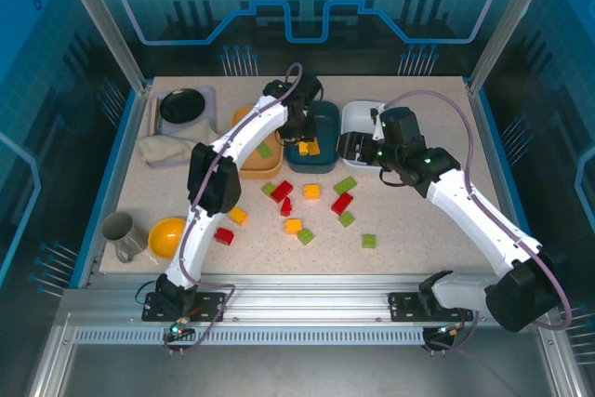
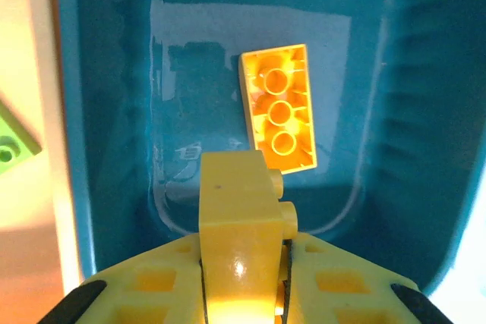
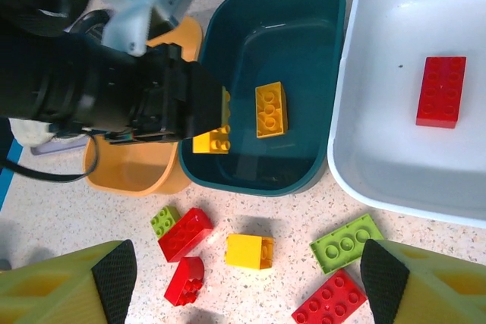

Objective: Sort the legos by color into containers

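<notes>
Clamped in the left gripper [image 2: 243,254], a yellow brick [image 2: 239,195] hangs inside the dark teal tray [image 2: 106,111], its studs turned sideways and its length pointing away from the fingers toward the tray's floor. Just beyond it, flat on that floor, lies a second yellow brick [image 2: 279,108], hollow side up, its long axis running roughly in line with the gripper's reach. The two are close but apart, so a plain release looks enough: the held piece should drop beside its twin, not on it.

Seen from the right wrist, the right gripper [image 3: 247,282] hovers with jaws spread wide and empty by the white tray's left edge, with loose bricks in view on the table, among them a yellow block [image 3: 249,252], a green plate [image 3: 345,243] and a red brick [image 3: 184,233]. That arm is no nearer than the left one to the unsorted pile. Beyond it, the white tray [image 3: 380,134] holds one red brick [image 3: 440,90], and the yellow-orange tray [image 3: 129,176] sits left of the teal one, touching it.
</notes>
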Controlling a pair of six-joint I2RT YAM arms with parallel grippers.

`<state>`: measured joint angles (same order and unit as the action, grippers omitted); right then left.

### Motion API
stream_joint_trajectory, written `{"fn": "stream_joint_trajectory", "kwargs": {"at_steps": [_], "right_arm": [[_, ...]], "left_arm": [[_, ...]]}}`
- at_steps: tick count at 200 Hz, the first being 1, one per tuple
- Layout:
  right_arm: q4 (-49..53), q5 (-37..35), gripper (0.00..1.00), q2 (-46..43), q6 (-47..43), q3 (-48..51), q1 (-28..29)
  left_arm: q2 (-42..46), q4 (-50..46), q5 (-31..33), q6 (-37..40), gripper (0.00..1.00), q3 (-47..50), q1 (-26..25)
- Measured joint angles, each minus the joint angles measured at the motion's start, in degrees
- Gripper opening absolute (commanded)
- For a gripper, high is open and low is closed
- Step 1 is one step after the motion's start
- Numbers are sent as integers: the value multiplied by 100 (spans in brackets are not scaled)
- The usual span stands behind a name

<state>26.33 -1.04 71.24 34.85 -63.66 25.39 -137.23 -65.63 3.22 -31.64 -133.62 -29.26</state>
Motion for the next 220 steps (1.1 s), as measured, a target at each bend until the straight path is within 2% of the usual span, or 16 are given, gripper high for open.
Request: {"fn": "stream_joint_trajectory", "kwargs": {"at_steps": [37, 55, 75, 132, 155, 193, 220], "right_arm": [[90, 127, 81, -105, 35, 131, -66], [122, 173, 81, -116, 33, 197, -74], [181, 214, 81, -116, 28, 227, -74], [286, 260, 79, -116, -437, 229, 28], [280, 197, 78, -111, -879, 229, 529], [210, 94, 78, 168, -1604, 212, 1908], [166, 111, 77, 984, -1954, -107, 2907]], "left_arm": [[-345, -136, 0, -42, 32, -59, 0], [-389, -170, 0, -122, 47, -59, 0], [-391, -186, -2, -175, 54, -98, 0], [-118, -293, 2, -326, 60, -341, 0], [1054, -39, -7, -546, 62, 737, 50], [4293, 461, -122, -1193, 64, 3587, 457], [6417, 439, 133, -1867, 64, 5252, 551]]}}
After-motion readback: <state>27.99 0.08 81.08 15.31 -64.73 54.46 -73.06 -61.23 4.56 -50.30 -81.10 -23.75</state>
